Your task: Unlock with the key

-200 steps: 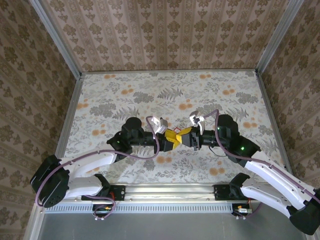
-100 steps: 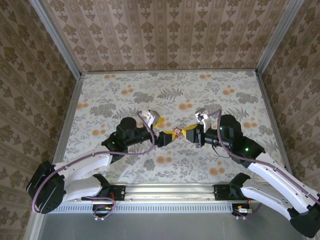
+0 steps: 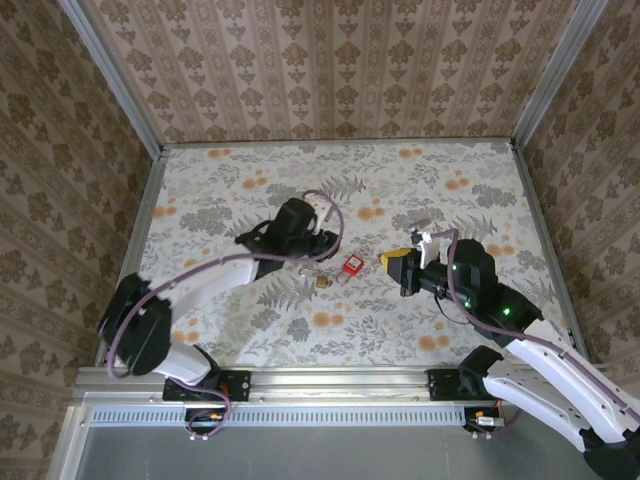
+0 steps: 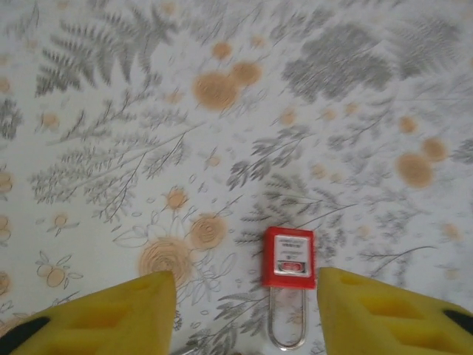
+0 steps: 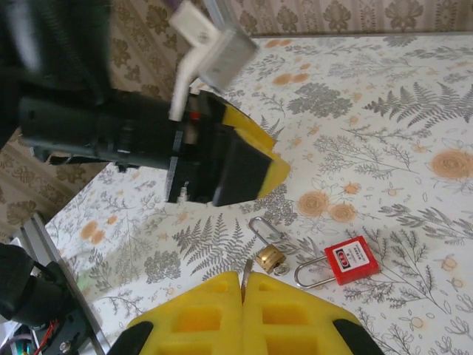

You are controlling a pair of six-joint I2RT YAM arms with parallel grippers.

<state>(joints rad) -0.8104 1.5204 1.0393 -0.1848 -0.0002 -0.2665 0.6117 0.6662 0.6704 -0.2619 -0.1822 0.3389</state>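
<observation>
A red padlock (image 3: 351,266) lies flat on the floral table (image 3: 450,180), its steel shackle pointing towards the near edge. A small brass padlock (image 3: 322,281) lies just left of it. My left gripper (image 3: 322,250) hovers above and behind both locks. In the left wrist view its yellow fingers (image 4: 103,318) stand apart, open and empty, with the red padlock (image 4: 288,257) on the table below. My right gripper (image 3: 390,263) is right of the locks, shut on the key (image 5: 245,268). The key's thin blade pokes out between the pads, aimed at the brass padlock (image 5: 270,257) and red padlock (image 5: 352,260).
Patterned walls (image 3: 330,60) enclose the table on three sides. The left arm's black wrist (image 5: 111,129) reaches across above the locks in the right wrist view. A metal rail (image 3: 330,385) runs along the near edge.
The two grippers met over the table's middle with the red padlock beneath them. Now the padlock still lies on the table, the left gripper has pulled back, and the right gripper has drawn away rightwards.
</observation>
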